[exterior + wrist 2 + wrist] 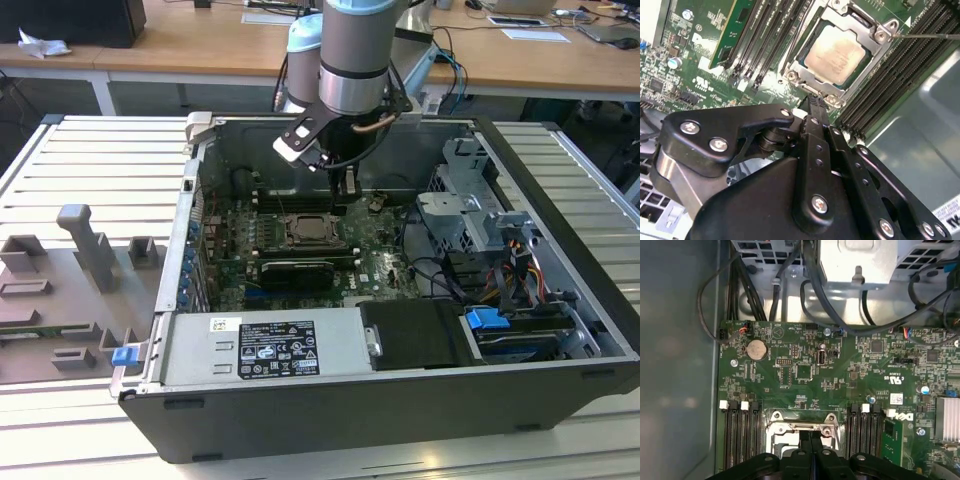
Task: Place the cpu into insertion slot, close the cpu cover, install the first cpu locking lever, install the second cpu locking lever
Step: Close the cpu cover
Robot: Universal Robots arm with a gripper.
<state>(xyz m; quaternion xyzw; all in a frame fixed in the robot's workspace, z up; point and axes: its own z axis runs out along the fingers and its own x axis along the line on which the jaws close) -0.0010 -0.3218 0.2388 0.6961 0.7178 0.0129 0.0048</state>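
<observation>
The cpu, a pale square chip, lies in the insertion slot on the green board. The silver cpu cover lies flat around it, and the chip shows through its window. A thin metal lever rod runs out from one corner of the socket. In the second wrist view my gripper is shut, its black fingertips together right at the socket's edge with nothing seen between them. In the first wrist view the gripper covers part of the slot. In the exterior view the gripper hangs just behind the socket.
Memory slots flank the socket, with a green module on one side. A black graphics card lies in front of the socket. The power supply, drive cage and case walls hem the board in. Cables hang nearby.
</observation>
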